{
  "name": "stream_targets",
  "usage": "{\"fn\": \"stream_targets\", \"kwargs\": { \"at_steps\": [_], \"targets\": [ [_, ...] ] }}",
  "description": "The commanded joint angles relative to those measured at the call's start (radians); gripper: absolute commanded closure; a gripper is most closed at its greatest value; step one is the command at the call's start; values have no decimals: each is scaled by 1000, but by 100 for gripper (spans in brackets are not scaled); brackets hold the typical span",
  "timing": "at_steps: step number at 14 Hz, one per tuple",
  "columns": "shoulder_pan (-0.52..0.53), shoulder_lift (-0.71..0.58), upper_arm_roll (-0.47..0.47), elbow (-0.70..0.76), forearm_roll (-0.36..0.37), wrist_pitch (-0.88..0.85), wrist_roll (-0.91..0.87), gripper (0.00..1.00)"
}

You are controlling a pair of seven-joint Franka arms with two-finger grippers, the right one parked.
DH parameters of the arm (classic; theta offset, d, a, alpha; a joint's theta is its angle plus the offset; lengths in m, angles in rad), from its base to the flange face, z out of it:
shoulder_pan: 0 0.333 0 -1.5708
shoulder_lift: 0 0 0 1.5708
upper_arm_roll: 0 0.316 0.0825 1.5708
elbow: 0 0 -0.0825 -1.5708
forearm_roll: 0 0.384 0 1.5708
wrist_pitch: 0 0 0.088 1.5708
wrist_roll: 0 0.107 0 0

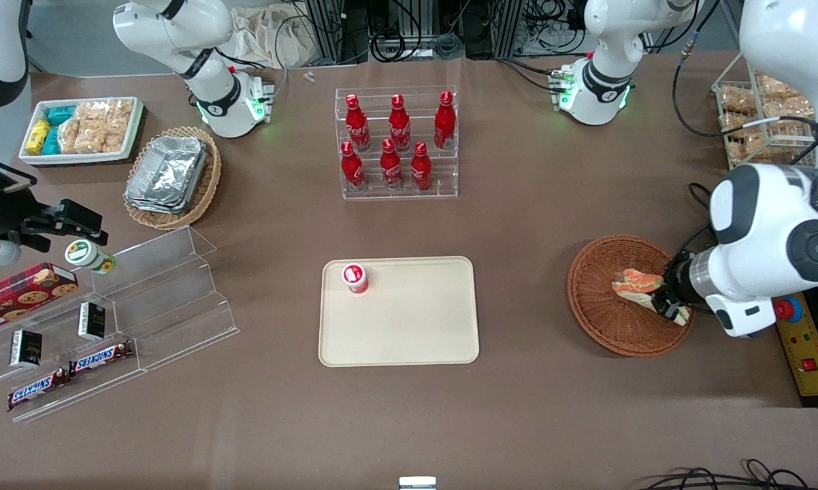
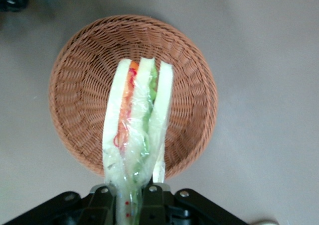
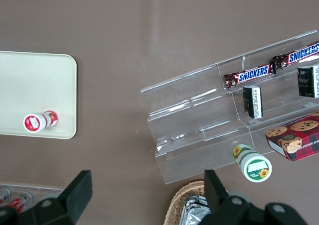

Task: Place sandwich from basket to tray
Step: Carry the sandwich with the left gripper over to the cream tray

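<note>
The sandwich (image 2: 137, 120), a wrapped wedge of white bread with orange and green filling, hangs lifted above the round reddish-brown basket (image 2: 79, 90). My left gripper (image 2: 128, 197) is shut on the narrow wrapped end of it. From the front, the sandwich (image 1: 637, 284) shows over the basket (image 1: 596, 299) at the working arm's end of the table, with the gripper (image 1: 669, 303) at its outer tip. The cream-beige tray (image 1: 409, 320) lies at the table's middle, apart from the basket, toward the parked arm. It also shows in the right wrist view (image 3: 35, 85).
A small red-and-white cup (image 1: 355, 278) stands on the tray's corner. A clear rack of red bottles (image 1: 397, 143) stands farther from the front camera than the tray. A clear stepped shelf (image 1: 109, 320) with snack bars lies toward the parked arm's end.
</note>
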Motion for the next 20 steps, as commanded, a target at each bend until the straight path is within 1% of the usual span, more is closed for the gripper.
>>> {"fn": "stream_targets", "kwargs": {
  "at_steps": [1, 3, 6, 7, 8, 11, 13, 14, 16, 17, 19, 20],
  "targets": [
    [-3, 13, -68, 184, 16, -149, 42, 100],
    [-3, 9, -137, 224, 16, -187, 212, 100],
    [-4, 10, -257, 221, 17, -192, 257, 100],
    [-6, 24, -295, 216, 17, -189, 262, 95],
    [-21, 44, -325, 210, 19, -189, 276, 100],
    [-116, 109, -328, 195, 19, -172, 337, 100],
    [-172, 180, -328, 196, 22, -71, 368, 100],
    [-202, 227, -328, 196, 57, -21, 368, 100],
    [-260, 304, -328, 196, 165, 21, 360, 100],
    [-274, 332, -328, 196, 201, 74, 354, 100],
    [-288, 389, -326, 195, 215, 176, 345, 100],
    [-315, 406, -320, 195, 229, 196, 324, 100]
  ]
}}
